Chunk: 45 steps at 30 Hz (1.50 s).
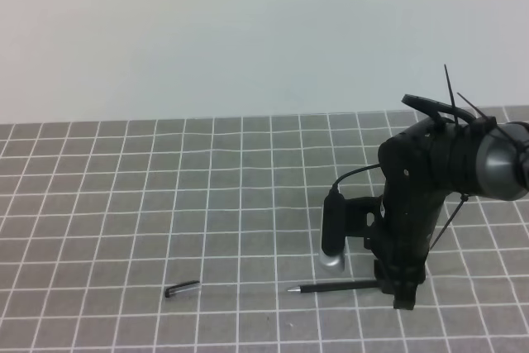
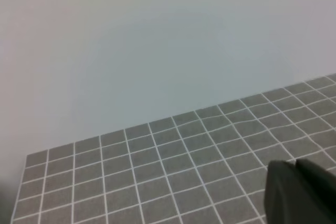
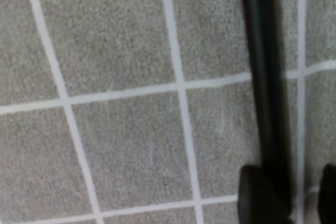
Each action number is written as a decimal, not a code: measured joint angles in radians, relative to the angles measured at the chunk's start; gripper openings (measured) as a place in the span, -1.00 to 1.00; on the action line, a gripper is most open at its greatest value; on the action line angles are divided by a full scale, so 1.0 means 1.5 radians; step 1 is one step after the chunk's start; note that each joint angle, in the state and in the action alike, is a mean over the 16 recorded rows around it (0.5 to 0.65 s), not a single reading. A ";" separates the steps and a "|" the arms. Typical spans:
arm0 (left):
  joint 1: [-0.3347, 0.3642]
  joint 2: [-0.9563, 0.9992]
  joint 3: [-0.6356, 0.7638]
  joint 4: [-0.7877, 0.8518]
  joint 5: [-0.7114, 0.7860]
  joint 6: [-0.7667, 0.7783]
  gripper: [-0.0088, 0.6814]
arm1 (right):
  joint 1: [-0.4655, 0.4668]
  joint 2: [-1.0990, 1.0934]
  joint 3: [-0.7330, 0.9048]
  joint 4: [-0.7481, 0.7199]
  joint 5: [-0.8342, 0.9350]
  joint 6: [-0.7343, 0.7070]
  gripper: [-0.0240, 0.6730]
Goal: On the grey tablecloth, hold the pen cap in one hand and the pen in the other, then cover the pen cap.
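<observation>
Right claw (image 1: 402, 291): lowered over the pen's rear end, jaws set on either side, grip cannot be told.
Left claw (image 2: 302, 192): closed, empty.
Pen (image 1: 335, 287): laid flat on grey tablecloth (image 1: 124, 204).
Pen cap (image 1: 182, 289): laid apart, leftward.

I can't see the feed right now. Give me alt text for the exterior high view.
The right gripper is down on the grey tablecloth, its jaws around the rear end of the pen, which lies flat with its silvery tip pointing left. The pen cap lies alone on the cloth further left, untouched. The left arm is not in this view.
</observation>
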 joint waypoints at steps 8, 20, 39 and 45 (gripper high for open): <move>0.000 0.000 0.000 0.000 -0.002 0.001 -0.98 | 0.000 0.000 0.000 -0.005 0.003 0.001 -0.56; 0.000 0.000 0.000 0.000 0.000 0.001 -0.98 | 0.000 -0.012 0.002 -0.020 0.022 0.001 -0.71; 0.000 0.098 -0.131 -0.031 0.221 0.043 -0.98 | 0.000 -0.082 0.004 -0.017 0.072 0.011 -0.71; 0.000 0.232 -0.259 -0.056 0.373 0.136 -0.98 | 0.000 -0.104 0.004 0.005 0.135 0.019 -0.71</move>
